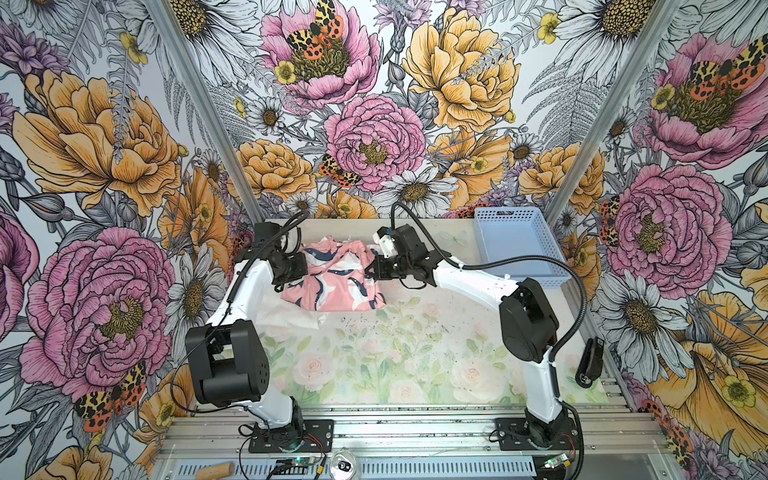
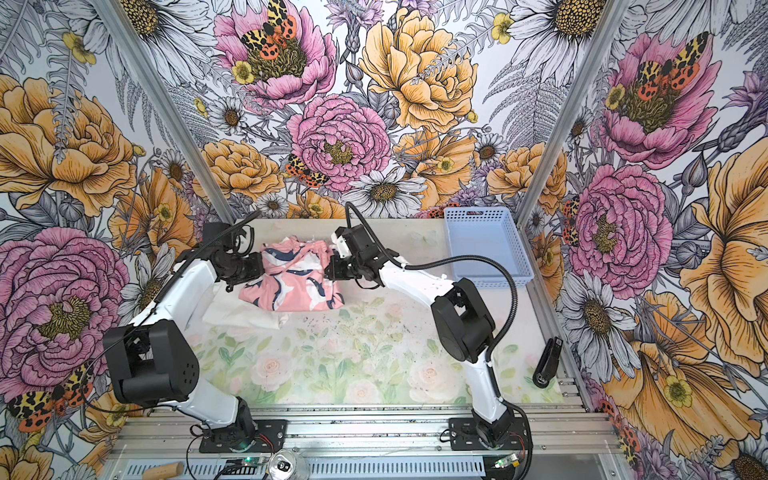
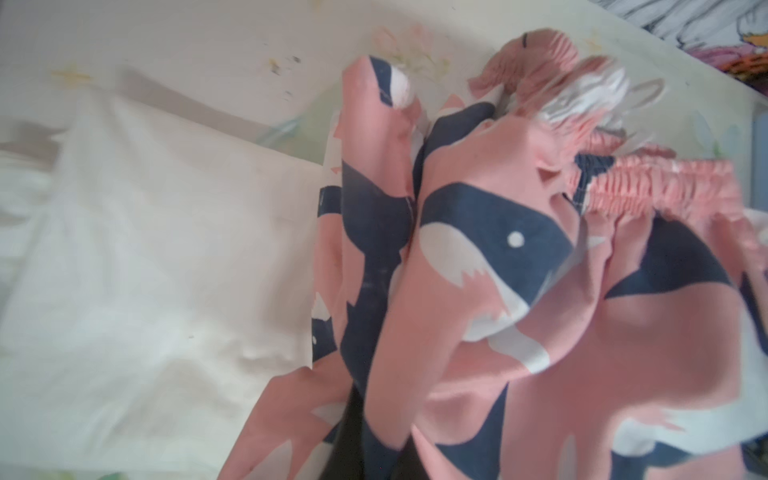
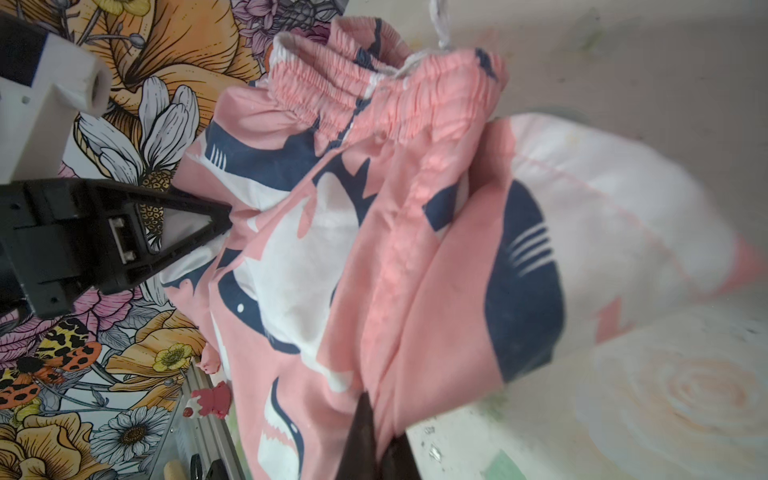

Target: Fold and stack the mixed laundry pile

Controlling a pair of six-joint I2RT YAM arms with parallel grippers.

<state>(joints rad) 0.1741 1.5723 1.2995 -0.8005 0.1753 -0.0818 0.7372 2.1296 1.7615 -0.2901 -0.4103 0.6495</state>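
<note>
In both top views: pink garment point(image 1: 334, 276) bunched and held up at the far left of the table point(image 1: 415, 357), strung between left gripper point(image 1: 306, 267) and right gripper point(image 1: 371, 269), one at each side edge. Lower part sagging onto the white garment point(image 1: 291, 319), spread flat beneath and showing toward the left arm. Basket point(image 1: 490, 217) well apart at the far right corner. Fingertips buried in cloth here, so no telling the grip from above.

Left wrist view: dark finger point(image 3: 353, 432) tucked under pink folds, by the look of it clamped on the pink garment. Also the gathered elastic waistband point(image 3: 648, 183) crumpled at the far end, and the white garment's smooth, faintly creased sheet alongside. Neither readable from above.

Right wrist view: right fingertips point(image 4: 365, 428) pinched tight on a pink fold, with the left gripper's finger point(image 4: 220, 220) pressed into the opposite edge. Thin fabric hanging in loose pleats, plus a white drawstring point(image 4: 442, 25) at the waistband, unseen elsewhere.

Handling, as a judgement: light, limp, thin weave. No stiffness at all, so prone to drooping and sliding once slack. Best taken at the waistband corners or seamed hems, thicker there and a surer bite for the pads. Mid-panel pinches likely to gather extra layers.
</note>
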